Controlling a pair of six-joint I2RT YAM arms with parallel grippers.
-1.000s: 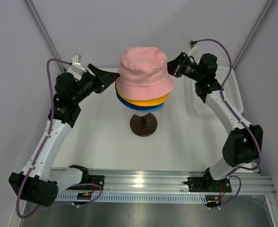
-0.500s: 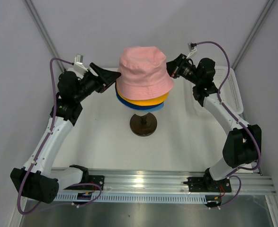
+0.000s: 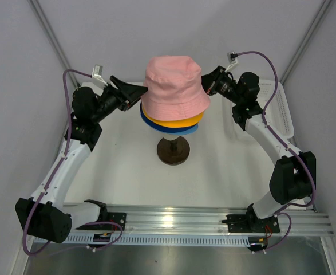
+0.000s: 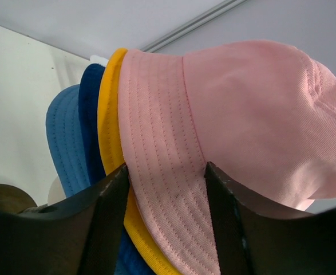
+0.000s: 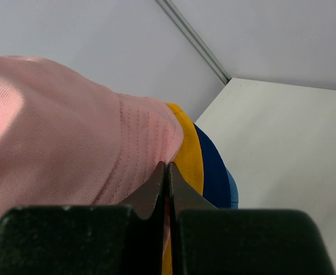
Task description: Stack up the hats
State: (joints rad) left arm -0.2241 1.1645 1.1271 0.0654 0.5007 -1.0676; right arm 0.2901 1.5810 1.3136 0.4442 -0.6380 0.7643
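Note:
The four hats sit stacked over the mannequin head, whose dark round base [image 3: 173, 151] shows below. The pink hat [image 3: 173, 86] is on top, then yellow-orange [image 3: 173, 122], navy [image 3: 145, 117] and light blue [image 3: 180, 132]. My left gripper [image 3: 137, 91] is open at the stack's left, its jaws straddling the pink brim [image 4: 168, 143] with the yellow [image 4: 107, 114], navy [image 4: 91, 114] and light blue [image 4: 64, 137] brims beside it. My right gripper [image 3: 207, 83] is shut on the pink brim's right edge [image 5: 150, 137]; the yellow [image 5: 189, 150] and navy [image 5: 211, 167] brims lie just beneath.
A white mesh basket [image 3: 283, 109] stands at the right edge of the table behind the right arm. The enclosure's walls and corner poles close in at the back and both sides.
My left gripper has moved right, up to the pink brim, which is now between its open jaws. My right gripper has stayed in place, holding the brim.

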